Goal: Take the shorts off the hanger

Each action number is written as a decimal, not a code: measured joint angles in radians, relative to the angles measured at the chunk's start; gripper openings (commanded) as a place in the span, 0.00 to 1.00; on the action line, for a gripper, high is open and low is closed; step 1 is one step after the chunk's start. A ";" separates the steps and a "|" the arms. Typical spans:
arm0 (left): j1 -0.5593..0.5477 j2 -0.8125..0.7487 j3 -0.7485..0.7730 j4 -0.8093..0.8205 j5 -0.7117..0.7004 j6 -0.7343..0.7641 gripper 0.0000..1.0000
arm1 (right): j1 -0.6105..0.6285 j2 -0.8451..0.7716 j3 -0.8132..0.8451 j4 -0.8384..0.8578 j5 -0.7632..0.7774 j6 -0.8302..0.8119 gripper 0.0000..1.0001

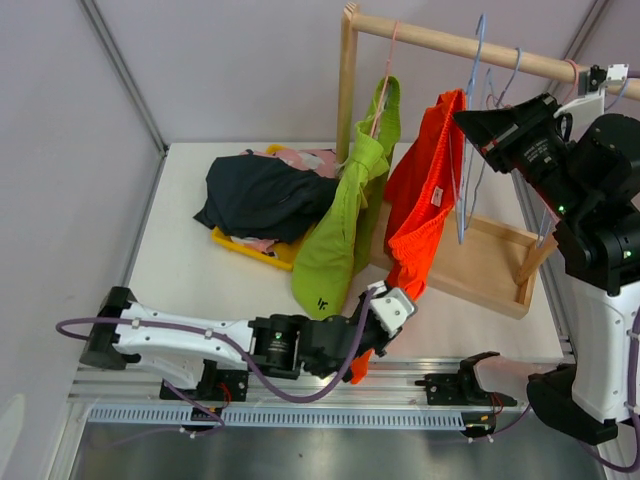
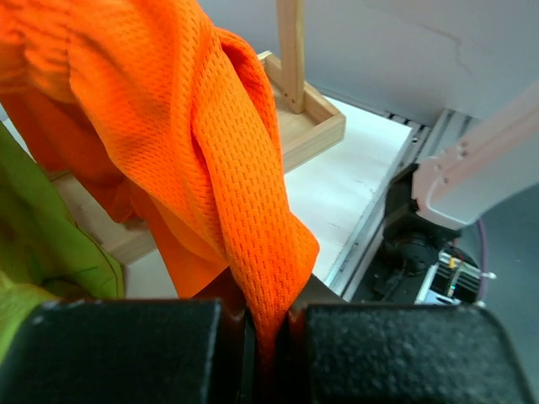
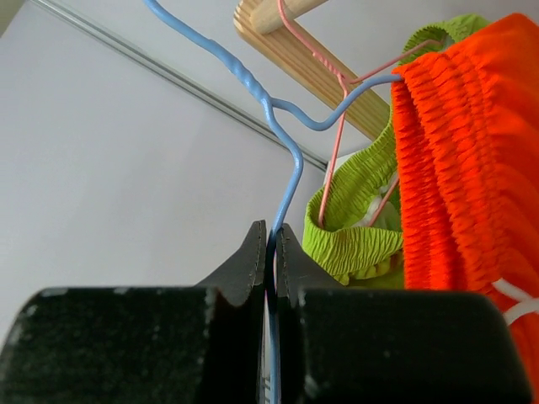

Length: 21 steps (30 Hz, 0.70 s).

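Two-arm removal of the orange shorts (image 1: 425,190) from a blue wire hanger (image 3: 286,168) hung on the wooden rail (image 1: 450,42). The left gripper (image 2: 269,324), low near the front edge of the table (image 1: 180,260), has its jaws pinched almost together on the lower leg of the orange shorts. The mesh fabric twists into a rope as it rises from the fingers toward the hanger; a grip this low should let a pull toward the arm's base draw the waistband down and off. The right gripper (image 3: 271,252), raised beside the rail, is clamped tight on the hanger's wire just below its twisted neck, apparently to steady the hanger so that it neither swings nor rides off the rail under that pull. The elastic waistband sits bunched on the hanger's arm, so the garment is not yet free. A pair of lime green shorts (image 1: 345,220) hangs alongside on a pink hanger (image 3: 337,160), touching the orange pair; dark shorts (image 1: 260,195) lie heaped in a yellow tray (image 1: 232,243) farther back on the table.
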 measured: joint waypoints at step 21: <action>0.477 0.293 0.563 -0.245 0.157 0.026 0.00 | -0.011 -0.339 -0.369 -0.026 -0.143 0.224 0.00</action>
